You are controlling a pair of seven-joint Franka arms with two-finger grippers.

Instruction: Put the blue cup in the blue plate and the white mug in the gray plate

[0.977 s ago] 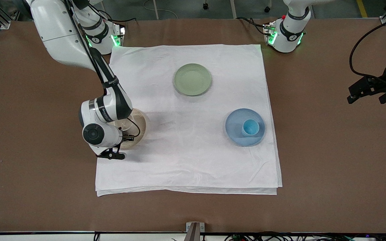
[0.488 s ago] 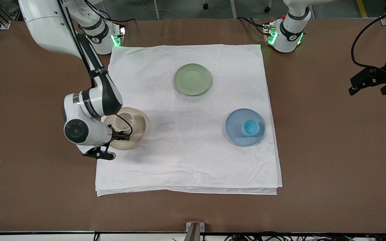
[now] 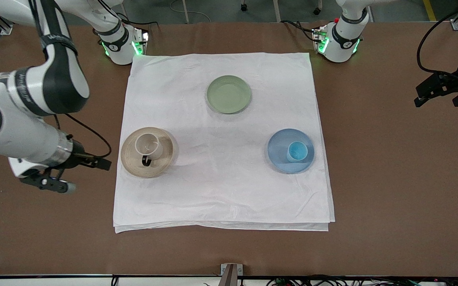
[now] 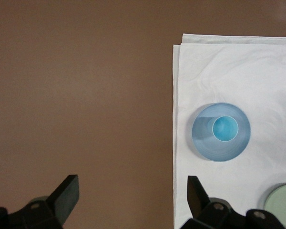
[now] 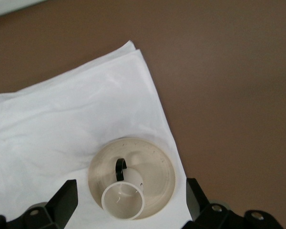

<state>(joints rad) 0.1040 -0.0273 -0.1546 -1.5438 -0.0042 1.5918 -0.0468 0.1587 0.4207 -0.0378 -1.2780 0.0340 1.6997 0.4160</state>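
The white mug (image 3: 148,146) stands upright in the gray plate (image 3: 164,161), a beige one, with its dark handle toward the front camera. The blue cup (image 3: 297,151) stands in the blue plate (image 3: 280,153). My right gripper (image 3: 50,180) is open and empty, up over the bare table beside the cloth at the right arm's end. In the right wrist view the mug (image 5: 123,200) and the plate (image 5: 157,171) lie below the open right gripper (image 5: 131,186). My left gripper (image 3: 441,93) waits open over the bare table at the left arm's end. The left wrist view shows the cup (image 4: 225,129) in its plate (image 4: 202,138), apart from the left gripper (image 4: 132,183).
A pale green plate (image 3: 229,94) lies empty on the white cloth (image 3: 221,190), farther from the front camera than the other two plates. It also shows in the left wrist view (image 4: 282,205). Brown table surrounds the cloth.
My right gripper has left the white mug in the beige plate and drawn away, up and toward the right arm's end of the table. The left gripper has drifted slightly.
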